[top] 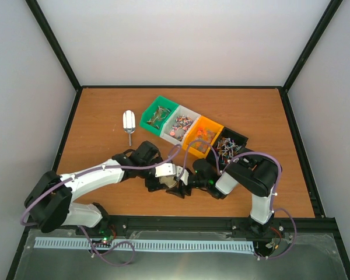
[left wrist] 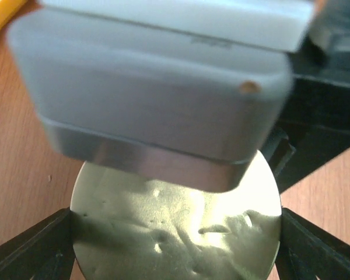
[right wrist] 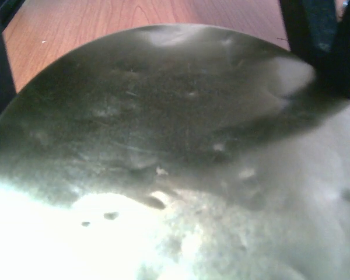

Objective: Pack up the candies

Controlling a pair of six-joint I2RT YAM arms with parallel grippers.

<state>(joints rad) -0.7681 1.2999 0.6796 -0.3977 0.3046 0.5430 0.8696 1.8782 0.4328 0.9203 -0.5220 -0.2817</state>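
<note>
In bins (top: pixel 149 111), candies (top: pixel 183 124), row slanting near-right

candies (top: pixel 181 124) tiny blurs; metal disc (right wrist: pixel 175 151) cropped, perhaps lid

Dented, glossy metal tin (left wrist: pixel 175 239); smooth matt wood-grain table (top: pixel 99 111); shiny metal scoop (top: pixel 129 121); glossy plastic bins (top: pixel 149 115).

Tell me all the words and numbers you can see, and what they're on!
None can be read.
On the grey block: a small dark mark, too blurred to read.
On the round tin: only dents, no letters.
On the bins: no labels show.
</note>
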